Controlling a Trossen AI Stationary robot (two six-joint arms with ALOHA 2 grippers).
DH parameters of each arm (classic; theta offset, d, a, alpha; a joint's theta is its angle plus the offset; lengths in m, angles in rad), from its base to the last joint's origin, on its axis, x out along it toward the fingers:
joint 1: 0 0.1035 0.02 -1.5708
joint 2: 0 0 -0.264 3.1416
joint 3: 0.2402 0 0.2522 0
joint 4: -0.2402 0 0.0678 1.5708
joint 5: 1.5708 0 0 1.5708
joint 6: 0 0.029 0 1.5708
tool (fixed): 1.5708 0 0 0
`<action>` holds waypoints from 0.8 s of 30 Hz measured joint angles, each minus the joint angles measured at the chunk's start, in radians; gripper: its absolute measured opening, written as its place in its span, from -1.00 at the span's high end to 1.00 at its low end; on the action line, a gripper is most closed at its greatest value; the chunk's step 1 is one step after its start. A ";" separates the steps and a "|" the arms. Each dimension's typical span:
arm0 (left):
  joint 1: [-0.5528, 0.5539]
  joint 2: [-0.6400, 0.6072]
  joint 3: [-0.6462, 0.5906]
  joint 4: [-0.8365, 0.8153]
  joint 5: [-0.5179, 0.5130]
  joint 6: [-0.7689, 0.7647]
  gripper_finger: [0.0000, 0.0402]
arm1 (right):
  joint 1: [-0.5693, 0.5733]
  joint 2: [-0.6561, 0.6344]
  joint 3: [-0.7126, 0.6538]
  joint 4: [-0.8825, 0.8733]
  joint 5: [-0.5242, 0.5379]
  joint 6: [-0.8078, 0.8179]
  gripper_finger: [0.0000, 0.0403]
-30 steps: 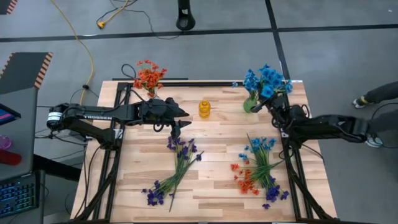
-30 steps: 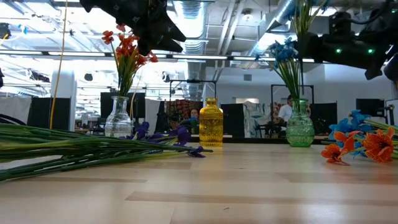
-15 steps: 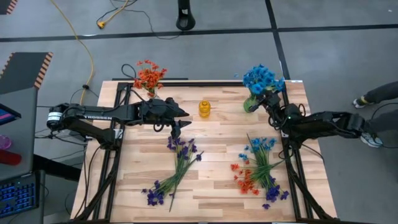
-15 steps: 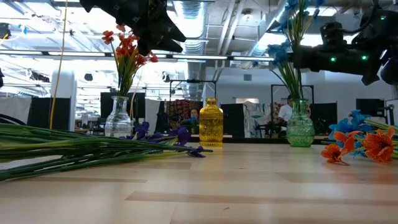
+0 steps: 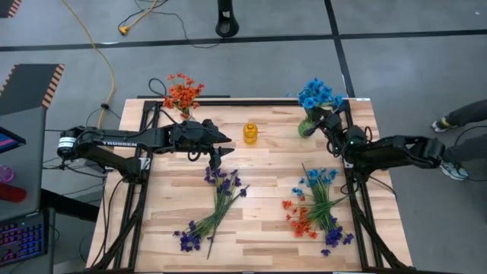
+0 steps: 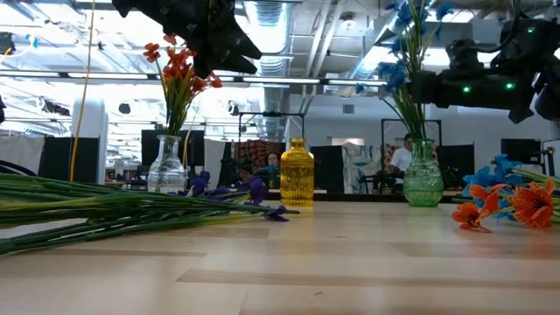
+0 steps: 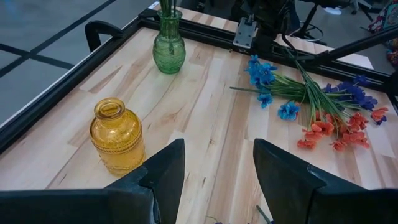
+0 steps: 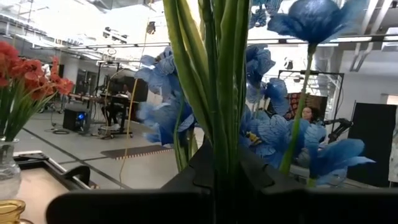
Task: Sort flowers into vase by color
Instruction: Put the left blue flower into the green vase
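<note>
Several blue flowers point(image 5: 319, 94) stand pinched in my right gripper point(image 5: 329, 122) above the green vase point(image 5: 307, 126) at the bench's far right corner; my left gripper point(image 5: 222, 138) hovers open, empty.

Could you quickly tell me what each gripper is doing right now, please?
Left gripper: open, empty, hovering above the table near the yellow vase.
Right gripper: shut on the blue flowers over the green vase.

Bright ceiling lights point(image 6: 262, 17) are glaring in the low view, washing out the room behind. The table point(image 5: 266, 183) is lying evenly lit with soft shadows. Blue flowers point(image 8: 311, 18) are blurring close to the right wrist camera.
</note>
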 joint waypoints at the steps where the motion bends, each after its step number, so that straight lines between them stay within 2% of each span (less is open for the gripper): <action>1: 0.000 0.000 0.000 0.000 0.000 0.000 0.11 | 0.000 0.000 0.000 0.000 0.000 0.000 0.72; 8: 0.000 0.000 0.000 0.000 0.000 0.000 0.11 | 0.000 0.000 0.000 -0.001 0.005 0.000 0.72; 15: 0.000 0.000 0.000 0.000 0.001 0.000 0.11 | 0.004 -0.001 0.000 -0.002 0.127 0.000 0.72; 24: 0.000 0.000 0.000 0.000 0.001 0.000 0.11 | 0.004 -0.001 0.000 -0.002 0.129 0.000 0.72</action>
